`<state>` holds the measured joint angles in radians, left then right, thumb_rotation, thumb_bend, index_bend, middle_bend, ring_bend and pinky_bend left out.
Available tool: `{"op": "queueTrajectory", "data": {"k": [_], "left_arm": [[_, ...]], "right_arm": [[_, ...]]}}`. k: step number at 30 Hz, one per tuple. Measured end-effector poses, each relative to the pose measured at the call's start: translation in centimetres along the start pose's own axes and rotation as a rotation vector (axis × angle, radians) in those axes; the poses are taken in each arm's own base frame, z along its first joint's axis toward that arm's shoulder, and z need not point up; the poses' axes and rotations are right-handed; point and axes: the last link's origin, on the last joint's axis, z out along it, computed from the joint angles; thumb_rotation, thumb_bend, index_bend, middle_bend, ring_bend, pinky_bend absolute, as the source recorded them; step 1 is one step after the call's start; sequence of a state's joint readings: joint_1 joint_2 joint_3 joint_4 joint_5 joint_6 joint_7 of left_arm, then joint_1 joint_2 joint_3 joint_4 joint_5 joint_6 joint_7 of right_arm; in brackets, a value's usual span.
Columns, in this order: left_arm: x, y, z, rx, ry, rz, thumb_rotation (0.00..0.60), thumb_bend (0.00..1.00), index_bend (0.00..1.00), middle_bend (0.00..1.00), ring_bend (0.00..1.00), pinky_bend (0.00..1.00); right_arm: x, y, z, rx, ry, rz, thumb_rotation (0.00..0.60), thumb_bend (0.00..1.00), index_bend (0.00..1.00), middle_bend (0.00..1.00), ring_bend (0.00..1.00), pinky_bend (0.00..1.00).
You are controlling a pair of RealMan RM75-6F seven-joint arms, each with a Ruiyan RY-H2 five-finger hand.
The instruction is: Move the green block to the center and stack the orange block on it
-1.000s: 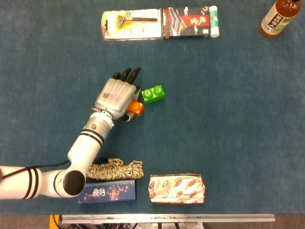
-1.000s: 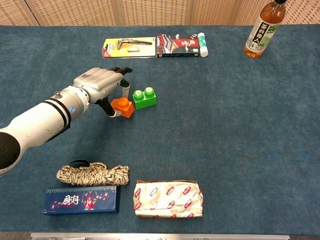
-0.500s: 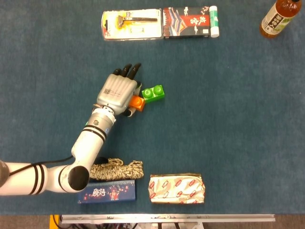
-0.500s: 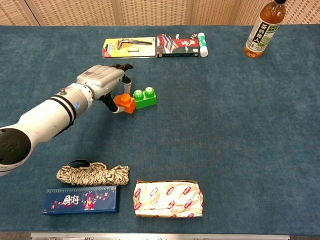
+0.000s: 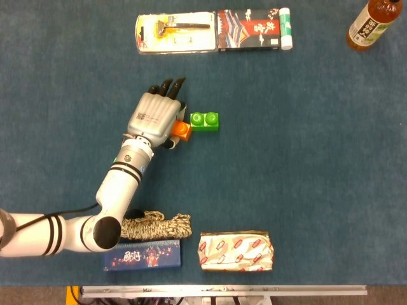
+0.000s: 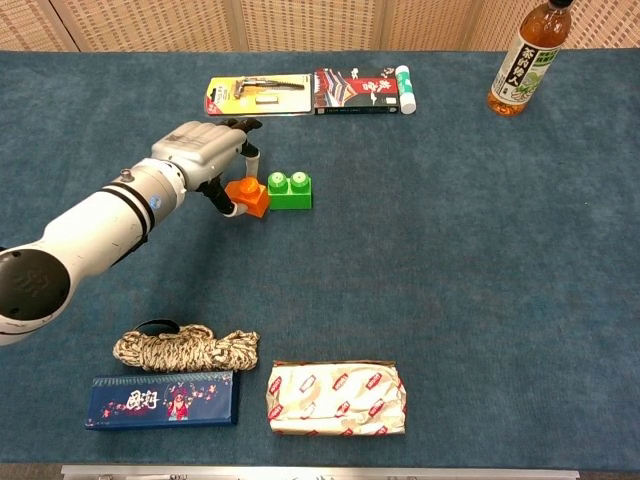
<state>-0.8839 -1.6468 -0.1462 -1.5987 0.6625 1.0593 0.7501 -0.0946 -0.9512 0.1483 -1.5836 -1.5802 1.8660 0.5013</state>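
Note:
The green block point(image 5: 205, 121) point(image 6: 289, 190) lies flat on the blue cloth, left of the middle, with two studs on top. The orange block point(image 5: 182, 130) point(image 6: 249, 196) touches its left end. My left hand point(image 5: 156, 117) point(image 6: 195, 155) holds the orange block between thumb and fingers, with its back turned up and its fingertips pointing toward the far edge. The head view shows most of the orange block beside the hand. Neither view shows my right hand.
A razor pack point(image 5: 175, 33) and a dark box point(image 5: 249, 28) lie along the far edge. A bottle point(image 5: 372, 24) stands at the far right. Near the front lie a rope coil point(image 5: 156, 225), a blue box point(image 5: 143, 257) and a wrapped packet point(image 5: 236, 251).
My left hand has carried the orange block away from the front edge and up against the green block. The green block has turned to lie square and shifted slightly farther back.

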Motion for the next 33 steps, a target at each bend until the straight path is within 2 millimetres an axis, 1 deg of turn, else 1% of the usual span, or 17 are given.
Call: {"op": "queueTrajectory", "data": {"k": [13,18,25,33], "left_arm": [[0.3,-0.1,1.2,0.025,0.026,0.015,0.600,0.26,0.54,0.01,0.00,0.16],[0.6,-0.4,0.9,0.037,0.038,0.034,0.600,0.26,0.54,0.01,0.00,0.16],[1.4,-1.0,0.2,0.068,0.060,0.073,0.600,0.26,0.54,0.01,0.00,0.16],[2.7,-0.4,-0.4,0.055,0.068,0.089,0.600,0.26,0.54,0.01,0.00,0.16]], "right_arm": [[0.0,0.1,0.1,-0.004,0.001,0.009,0.600,0.28,0.30,0.20,0.00,0.02],[0.0,0.1,0.1,-0.005,0.002,0.011,0.600,0.28,0.31,0.20,0.00,0.02],[-0.1,0.0,0.1,-0.003,-0.004,0.011,0.600,0.28,0.31,0.20,0.00,0.02],[-0.2,0.0,0.1,-0.001,-0.006,0.012,0.600,0.28,0.31,0.20,0.00,0.02]]}}
